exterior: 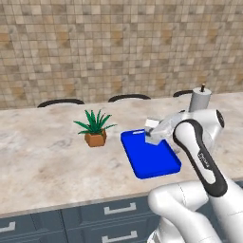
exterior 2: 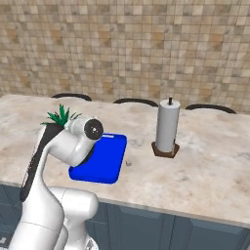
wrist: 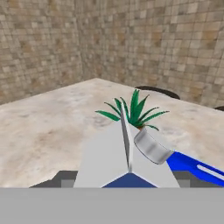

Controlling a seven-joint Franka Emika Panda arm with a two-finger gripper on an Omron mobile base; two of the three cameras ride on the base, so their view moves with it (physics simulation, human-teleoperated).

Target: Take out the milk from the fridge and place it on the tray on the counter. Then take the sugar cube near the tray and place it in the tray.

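Note:
My gripper [exterior: 154,135] is shut on the milk [exterior: 152,125], a small white carton held at the far end of the blue tray [exterior: 159,166]; I cannot tell whether its base touches the tray. In the hand view the milk's gable top and grey cap [wrist: 151,146] sit between my fingertips [wrist: 62,178], with the tray's rim [wrist: 194,167] showing at the right. The tiny sugar cube [exterior 2: 129,163] lies on the counter [exterior 2: 205,171] just right of the tray [exterior 2: 105,158]. The fridge is out of view.
A potted green plant [exterior: 95,128] stands left of the tray. A paper-towel roll on a brown holder [exterior 2: 167,128] stands to the right. A tiled wall rises behind the counter, and dark drawers with silver handles [exterior: 118,209] run below its front edge.

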